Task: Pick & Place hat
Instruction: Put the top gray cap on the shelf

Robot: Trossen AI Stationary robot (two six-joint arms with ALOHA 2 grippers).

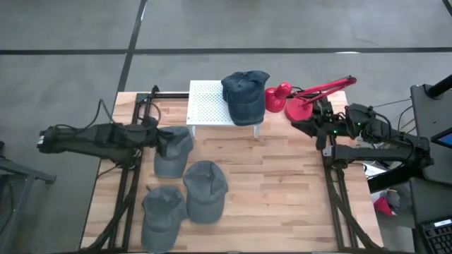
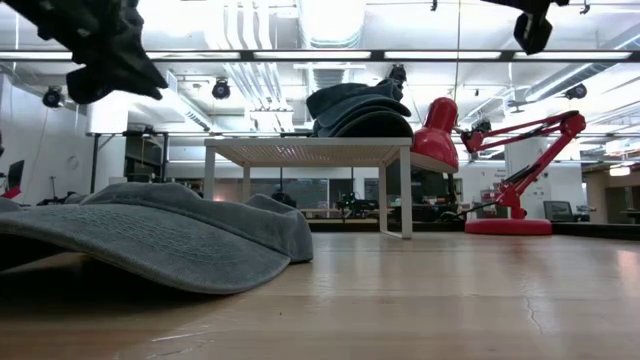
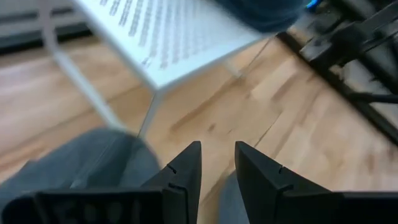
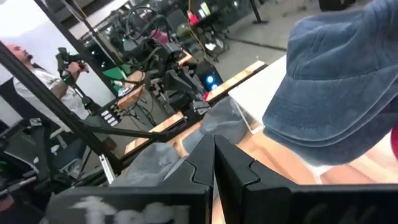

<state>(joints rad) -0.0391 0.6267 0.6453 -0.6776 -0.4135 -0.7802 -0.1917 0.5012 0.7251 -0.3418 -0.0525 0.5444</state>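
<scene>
The left gripper [image 1: 161, 136], its fingers [image 3: 184, 169] slightly parted and gripping nothing visible, is hovering over the far-left hat [image 1: 174, 152] on the desk [image 1: 282, 183], nearer than the right gripper [image 1: 300, 124], whose fingers are showing closed and empty.

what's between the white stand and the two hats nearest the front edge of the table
One more grey hat, with the left end effector over it. To its right the wood is bare. The high view shows this best.
</scene>
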